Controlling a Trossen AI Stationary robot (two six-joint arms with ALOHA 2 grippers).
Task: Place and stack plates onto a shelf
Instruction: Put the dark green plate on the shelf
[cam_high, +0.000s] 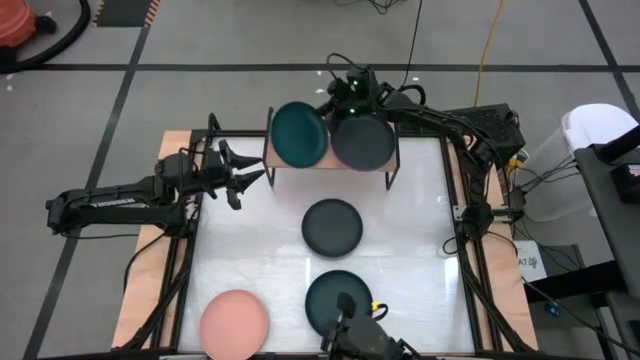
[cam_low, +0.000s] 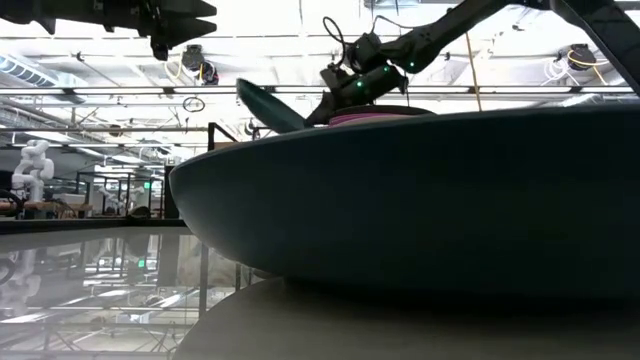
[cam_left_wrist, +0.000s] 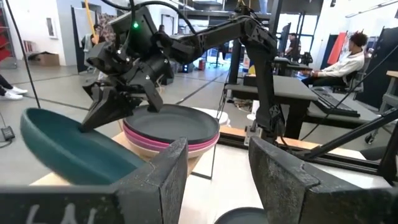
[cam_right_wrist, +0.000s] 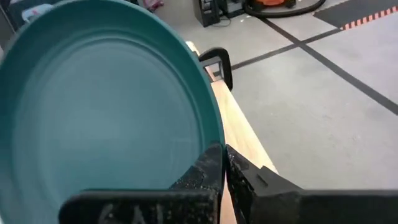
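Note:
The shelf (cam_high: 267, 150) stands at the table's far edge, its wooden top (cam_right_wrist: 239, 134) on black legs. On its right half is a stack of plates (cam_left_wrist: 171, 127) with a dark grey one (cam_high: 362, 142) on top, over pink and beige ones. My right gripper (cam_high: 337, 108) is shut on the teal plate (cam_high: 298, 135), which is over the shelf's left half. My left gripper (cam_left_wrist: 217, 174) is open and holds nothing, hovering left of the shelf (cam_high: 245, 175). My right gripper pinches the teal plate's rim (cam_right_wrist: 214, 155) between its two fingers, on the far right side of the plate, beside the stack. The fingers come from the far right, slanting down. The plate is tilted (cam_low: 270, 105). I cannot tell whether it touches the shelf top.
A dark grey plate (cam_high: 332, 226) lies mid-table. A dark teal plate (cam_high: 338, 300) lies near the near edge and fills most of the low view (cam_low: 420, 200). A light pink plate (cam_high: 234, 322) lies at the near left. People sit in the room beyond (cam_left_wrist: 339, 62).

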